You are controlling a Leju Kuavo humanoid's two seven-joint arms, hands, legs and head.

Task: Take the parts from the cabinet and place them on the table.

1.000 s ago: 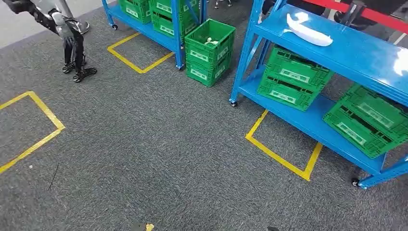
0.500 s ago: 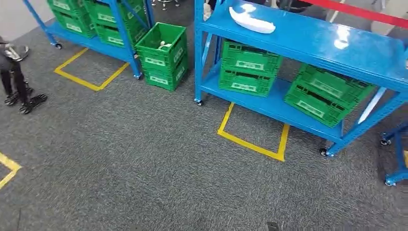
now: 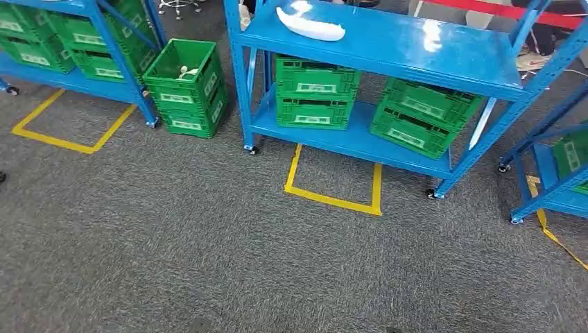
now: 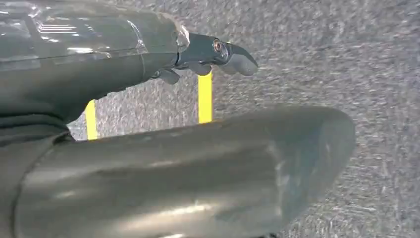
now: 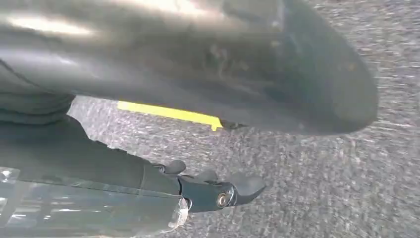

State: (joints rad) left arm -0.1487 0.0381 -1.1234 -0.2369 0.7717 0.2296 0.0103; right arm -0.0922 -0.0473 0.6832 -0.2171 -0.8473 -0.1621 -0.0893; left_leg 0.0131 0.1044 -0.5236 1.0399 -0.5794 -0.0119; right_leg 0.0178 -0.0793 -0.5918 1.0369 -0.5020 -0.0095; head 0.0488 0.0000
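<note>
a white part lies on the top shelf of the blue rack, with green crates on the shelf below. another green crate on the grey carpet holds small pale parts. the left hand and right hand hang over the carpet, holding nothing, fingers loosely extended.

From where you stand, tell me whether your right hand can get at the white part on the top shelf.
Probably not yet. The white part lies on the blue rack's top shelf, across open carpet, while the right hand hangs low over the floor, holding nothing. Nothing blocks the way; stepping closer looks necessary.
</note>
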